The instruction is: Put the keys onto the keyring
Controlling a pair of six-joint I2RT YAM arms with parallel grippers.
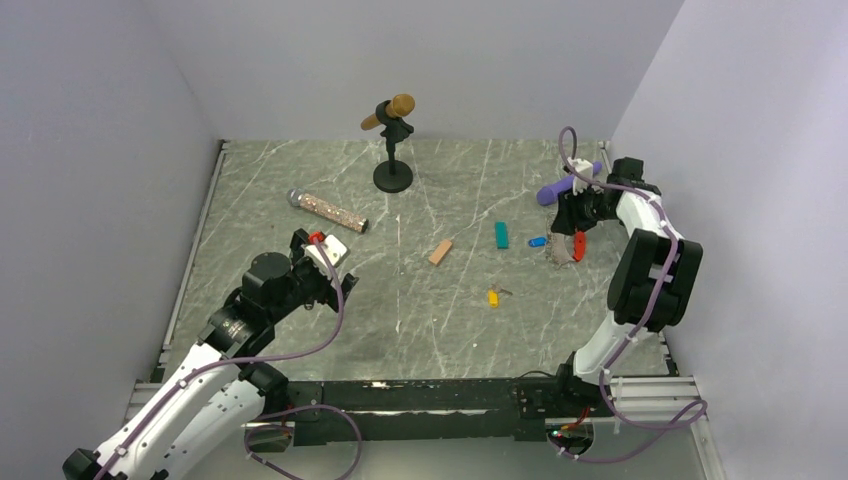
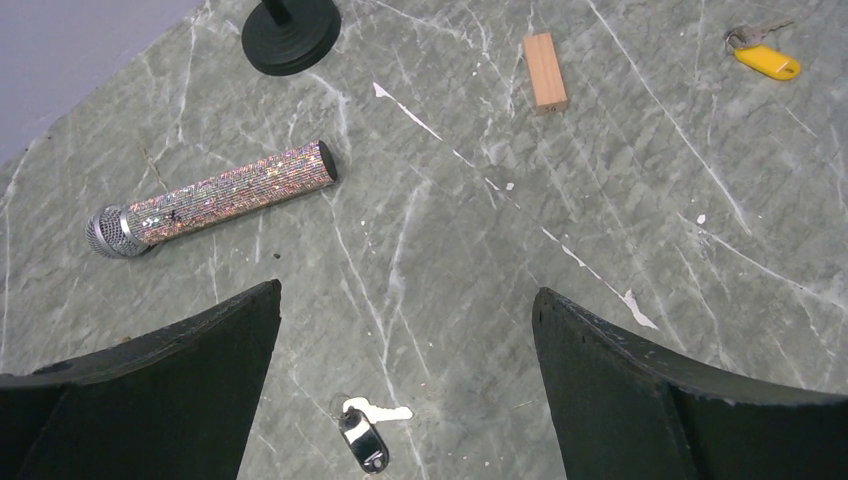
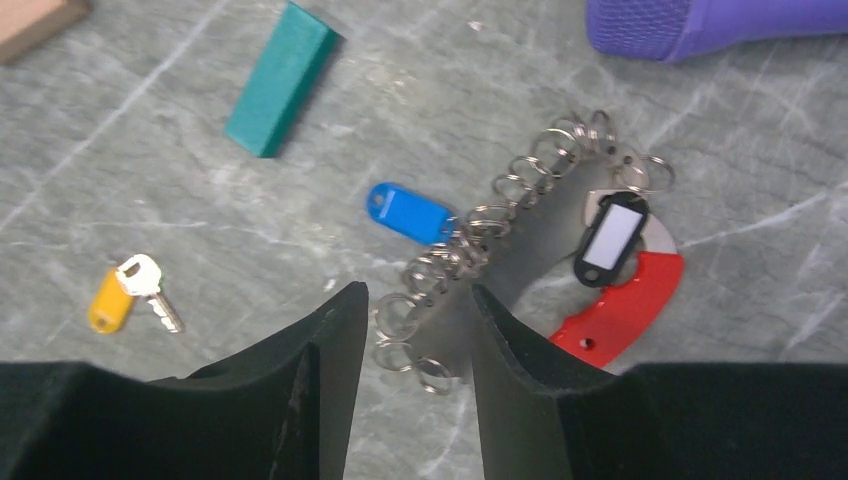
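The keyring [image 3: 520, 180] is a curved metal strip lined with small rings, ending in a red fob [image 3: 625, 305] [image 1: 578, 246]. A black-tagged key [image 3: 610, 238] hangs on it near the fob. My right gripper [image 3: 418, 292] [image 1: 572, 222] hovers part open over the strip's near end. A blue-tagged key [image 3: 408, 212] [image 1: 538, 241] lies against the rings. Left of them, the yellow-tagged key [image 3: 125, 295] [image 1: 493, 296] [image 2: 765, 62] lies loose. My left gripper [image 2: 405, 310] [image 1: 335, 265] hovers wide open, with another black-tagged key [image 2: 362, 440] on the table below it.
A purple microphone [image 1: 565, 185] [image 3: 720, 25] lies just beyond the keyring. A teal block [image 1: 501, 235] [image 3: 280, 80] and an orange block [image 1: 440, 252] [image 2: 545, 70] lie mid-table. A glitter microphone [image 1: 328, 211] [image 2: 225, 195] lies left. A stand [image 1: 393, 175] holding a brown microphone is at the back.
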